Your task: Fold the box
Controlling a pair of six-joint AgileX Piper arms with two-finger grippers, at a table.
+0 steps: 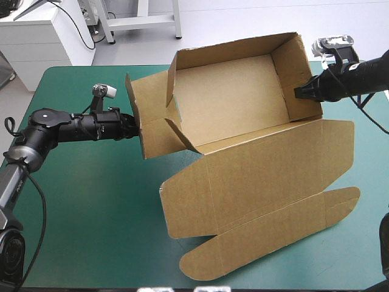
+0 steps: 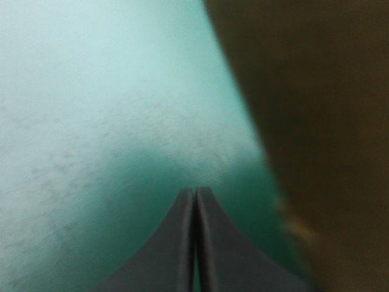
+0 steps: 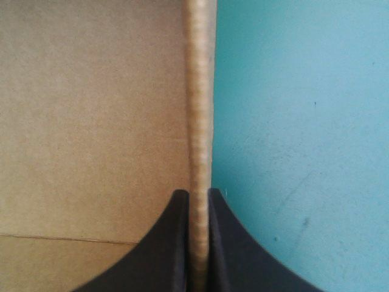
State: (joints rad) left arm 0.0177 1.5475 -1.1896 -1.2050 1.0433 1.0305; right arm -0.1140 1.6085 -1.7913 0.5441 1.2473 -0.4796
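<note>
The brown box (image 1: 231, 97) stands in the middle of the table as an open tray, its far and right walls raised. Its lid (image 1: 267, 176) lies flat toward the front with a long rounded tuck flap (image 1: 273, 234). A left side flap (image 1: 149, 115) stands out loose. My left gripper (image 1: 135, 126) is shut and empty, its tip at the outer face of that flap; in the left wrist view the gripper (image 2: 195, 191) has brown board (image 2: 316, 121) just beside it. My right gripper (image 1: 298, 92) is shut on the right wall, whose edge (image 3: 199, 91) runs between the fingers of the gripper (image 3: 197, 193).
The teal-green cover (image 1: 91, 207) shows left of the box and along the front edge. The lid's tuck flap reaches close to the table's front edge. The right arm's black cable (image 1: 371, 118) hangs beside the lid's right corner.
</note>
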